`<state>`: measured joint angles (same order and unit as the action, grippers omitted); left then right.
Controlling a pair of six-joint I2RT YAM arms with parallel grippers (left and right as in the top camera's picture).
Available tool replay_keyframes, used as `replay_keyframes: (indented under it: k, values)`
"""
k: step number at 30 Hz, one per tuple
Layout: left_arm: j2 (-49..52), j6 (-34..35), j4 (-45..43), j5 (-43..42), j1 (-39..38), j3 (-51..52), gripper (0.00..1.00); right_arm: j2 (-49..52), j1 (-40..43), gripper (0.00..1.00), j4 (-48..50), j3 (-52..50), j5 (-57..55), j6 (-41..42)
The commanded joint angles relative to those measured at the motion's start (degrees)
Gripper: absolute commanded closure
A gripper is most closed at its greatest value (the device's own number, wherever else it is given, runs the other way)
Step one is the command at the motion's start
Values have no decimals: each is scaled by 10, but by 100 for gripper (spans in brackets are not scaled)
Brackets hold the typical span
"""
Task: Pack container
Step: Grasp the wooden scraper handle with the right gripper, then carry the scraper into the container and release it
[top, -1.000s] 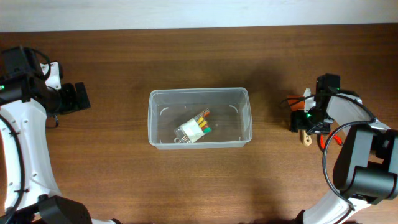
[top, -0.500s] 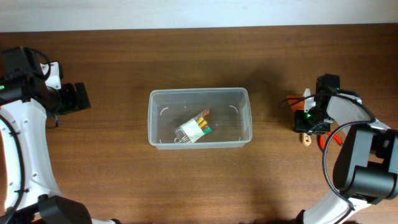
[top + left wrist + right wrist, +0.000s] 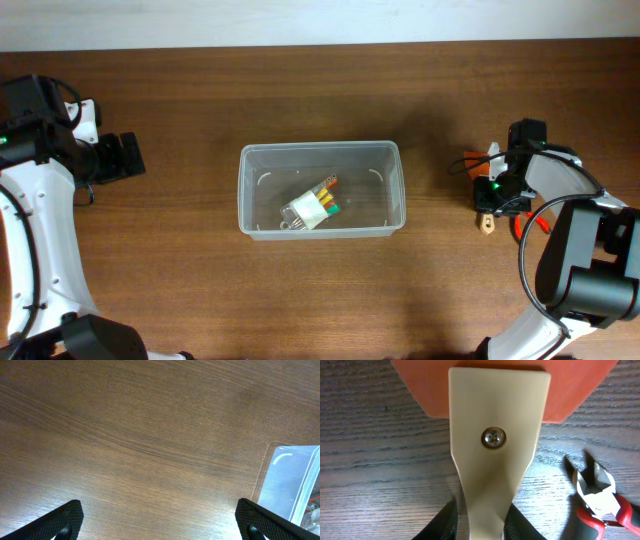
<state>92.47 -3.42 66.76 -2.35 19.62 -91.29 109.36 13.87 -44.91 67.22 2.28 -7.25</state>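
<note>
The container (image 3: 320, 148) is a clear rectangular tub in the middle of the table; its corner also shows in the left wrist view (image 3: 292, 477). A small clear pack of screwdrivers lies inside it. My right gripper (image 3: 497, 195) is to the right of the tub, closing around the cream handle (image 3: 495, 415) of a scraper with an orange blade (image 3: 420, 385). Its fingers (image 3: 479, 520) are on either side of the handle. The handle's tip pokes out below the gripper in the overhead view (image 3: 487, 225). My left gripper (image 3: 125, 157) is open and empty at the far left, over bare wood (image 3: 160, 520).
Red-handled side cutters (image 3: 600, 502) lie right of the scraper handle, close to my right gripper; they also show in the overhead view (image 3: 530, 225). The table's back edge runs along the top, with a pale wall behind it.
My right gripper has closed further around the scraper's handle. The left arm, the tub and its contents have not moved.
</note>
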Motion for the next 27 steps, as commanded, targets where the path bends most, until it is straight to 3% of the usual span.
replay_keyframes:
  k: [1, 7, 12, 21, 27]
  values:
    - [1, -5, 12, 2, -2, -1, 1, 16, -3, 75, -1, -7, 12, 7]
    - [1, -5, 18, 2, -2, -1, 1, 16, -3, 82, -1, -7, 12, 6]
    - [1, -5, 23, 2, -2, -1, 1, 16, -3, 96, 0, -7, 12, 6]
    - [1, -5, 25, 2, -2, -1, 1, 15, -4, 96, -8, 1, 12, 7]
    - [1, -5, 24, 2, -2, -1, 1, -6, -4, 96, -97, 98, 12, 17]
